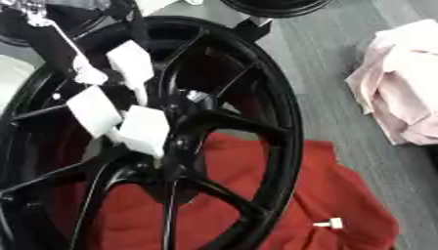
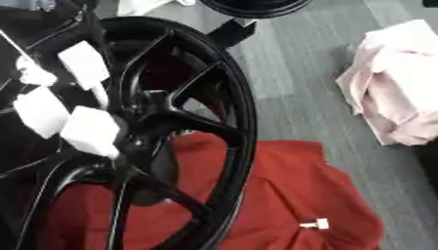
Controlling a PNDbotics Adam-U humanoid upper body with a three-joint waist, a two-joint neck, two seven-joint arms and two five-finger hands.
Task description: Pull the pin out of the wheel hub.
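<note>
A black spoked wheel hub (image 1: pixel 256 97) stands tilted well above a red cloth (image 1: pixel 342 195). My left hand (image 1: pixel 128 105) comes in from the upper left and hovers over the spokes. Its fingers (image 1: pixel 143 129) are spread, with nothing between them. A small silver part (image 1: pixel 195 95) shows at the hub's centre, right of the hand. A small white pin (image 1: pixel 329 224) lies on the red cloth at the lower right, outside the rim and well away from the hand. My right hand shows in neither view.
A crumpled pink cloth (image 1: pixel 402 83) lies on the grey floor at the right. Part of another black wheel (image 1: pixel 273 6) shows at the top edge, with a black block (image 1: pixel 252 28) below it touching the hub's rim.
</note>
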